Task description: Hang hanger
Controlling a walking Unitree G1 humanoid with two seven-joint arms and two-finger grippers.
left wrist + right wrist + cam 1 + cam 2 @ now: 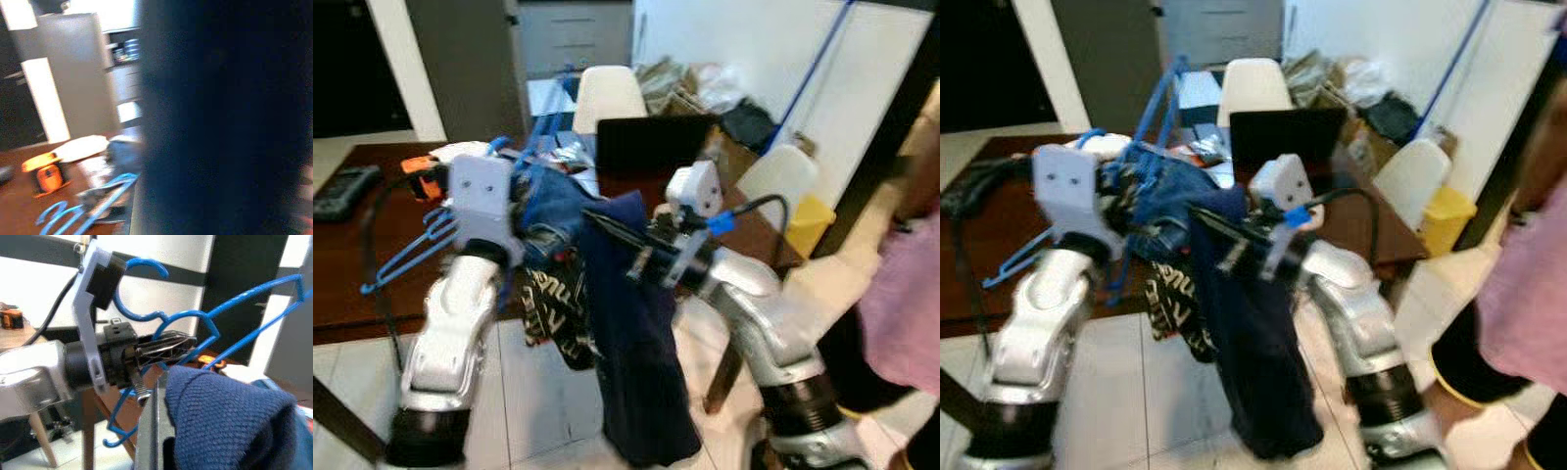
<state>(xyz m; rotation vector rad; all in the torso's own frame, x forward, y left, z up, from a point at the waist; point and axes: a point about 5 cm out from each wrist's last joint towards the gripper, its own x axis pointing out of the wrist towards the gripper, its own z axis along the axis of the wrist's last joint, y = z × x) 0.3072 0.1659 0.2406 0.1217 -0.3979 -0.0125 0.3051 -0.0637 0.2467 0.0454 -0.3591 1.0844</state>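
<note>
My left gripper (pixel 178 343) is raised in front of me, shut on a blue wire hanger (pixel 406 257) whose hook curls above its black fingers. A denim garment (pixel 553 201) and a black patterned cloth (pixel 553 313) lie on the table, the patterned cloth hanging over its edge. My right gripper (pixel 607 230) reaches in from the right, shut on a long navy garment (pixel 641 362) that hangs well above the floor. Blue knit fabric (pixel 225 421) covers most of this gripper in the right wrist view. Dark cloth (pixel 220 122) blocks much of the left wrist view.
A dark wooden table (pixel 352 274) stands just ahead with a laptop (pixel 651 142), an orange tape measure (pixel 421 166) and clutter. White chairs (pixel 607 93) stand around it, with a yellow bin (pixel 811 220) at the right. A person in pink (pixel 901 304) stands close on my right.
</note>
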